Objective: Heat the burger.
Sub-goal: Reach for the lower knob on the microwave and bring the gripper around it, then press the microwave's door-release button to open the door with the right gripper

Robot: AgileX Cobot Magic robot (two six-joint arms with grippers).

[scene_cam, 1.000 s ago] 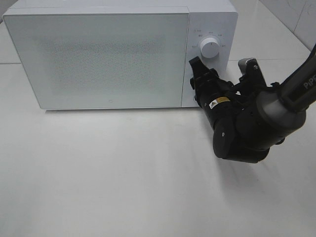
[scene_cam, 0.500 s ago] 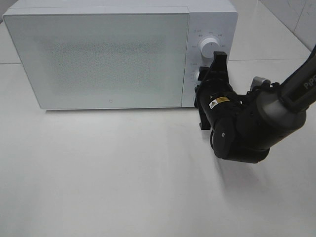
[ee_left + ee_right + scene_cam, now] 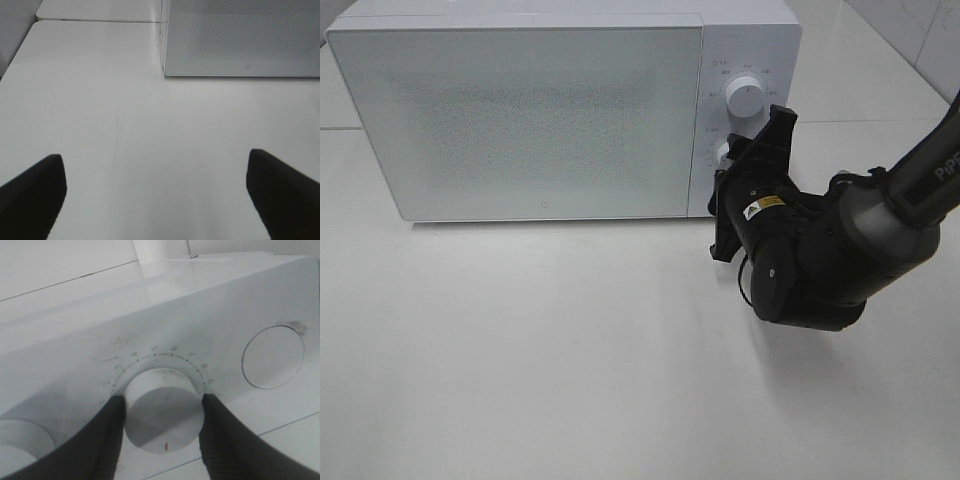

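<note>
Exterior high: right arm [image 3: 880, 215] reaches in from right, wrist rolled; right gripper [image 3: 730, 162] at lower knob [image 3: 723, 151] on microwave [image 3: 750, 40] panel. Door [image 3: 520, 110] shut; burger's whereabouts cannot tell.
Left wrist: left gripper [image 3: 155, 156] spread wide above table [image 3: 100, 75], near microwave front.
Right wrist: fingers [image 3: 107, 440] clasp lower knob, both sides.

The right gripper [image 3: 162, 401] straddles the white dial [image 3: 161, 415] on the microwave control panel [image 3: 225, 310], with one dark finger [image 3: 107, 440] pressed against each side. A numbered scale [image 3: 155, 354] arcs around the dial. A round button [image 3: 272, 356] sits beside it.
</note>
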